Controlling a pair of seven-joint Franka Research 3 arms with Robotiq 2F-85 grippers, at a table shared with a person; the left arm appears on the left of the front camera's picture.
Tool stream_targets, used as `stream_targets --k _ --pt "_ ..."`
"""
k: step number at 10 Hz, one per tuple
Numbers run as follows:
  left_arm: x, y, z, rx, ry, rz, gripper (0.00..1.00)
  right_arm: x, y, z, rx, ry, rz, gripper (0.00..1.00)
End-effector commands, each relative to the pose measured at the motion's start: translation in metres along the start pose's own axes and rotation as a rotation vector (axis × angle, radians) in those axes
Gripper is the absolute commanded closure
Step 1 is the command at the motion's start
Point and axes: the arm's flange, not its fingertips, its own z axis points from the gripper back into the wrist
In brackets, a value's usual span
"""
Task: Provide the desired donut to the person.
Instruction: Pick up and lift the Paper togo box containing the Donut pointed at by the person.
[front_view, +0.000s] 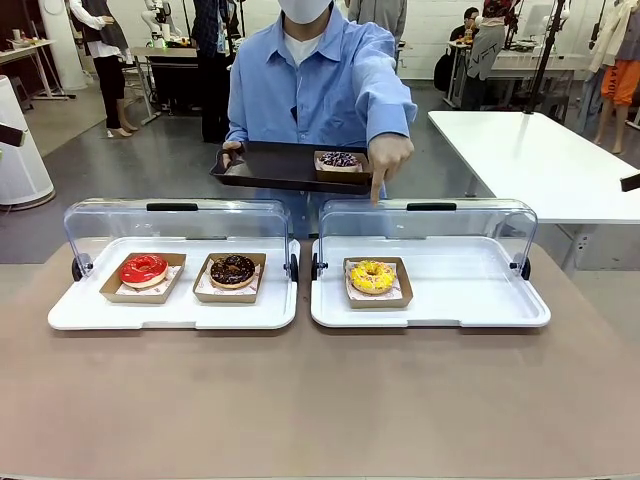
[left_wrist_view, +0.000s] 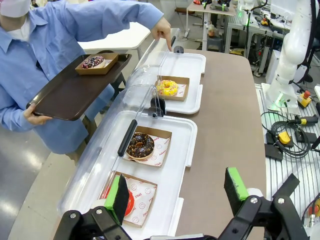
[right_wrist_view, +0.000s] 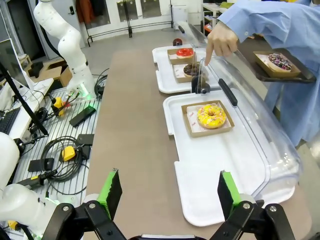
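Yellow donut (front_view: 372, 276) with sprinkles sits flat in its brown cardboard tray (front_view: 404, 283), alone in the right-hand white case (front_view: 480, 300), clear lid up. The person (front_view: 310, 90) in the light-blue shirt points 1 hand (front_view: 388, 158) down at it.

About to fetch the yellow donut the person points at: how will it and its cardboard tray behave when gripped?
The yellow donut looks soft and iced, so it would probably squash or smear if pinched. Its cardboard tray looks thin and light: likely to flex, and to slide on the smooth white tray.
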Motion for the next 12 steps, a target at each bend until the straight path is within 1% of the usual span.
stream_targets --k 1,12 --pt "0.0009 -0.0006 0.0010 0.001 -0.001 -0.003 0.00 0.0004 -0.0003 -0.0002 -0.001 -0.005 -0.002 0.00" --pt "0.0009 -0.0006 0.0010 0.001 -0.001 -0.003 0.00 0.0004 -0.0003 -0.0002 -0.001 -0.005 -0.002 0.00"
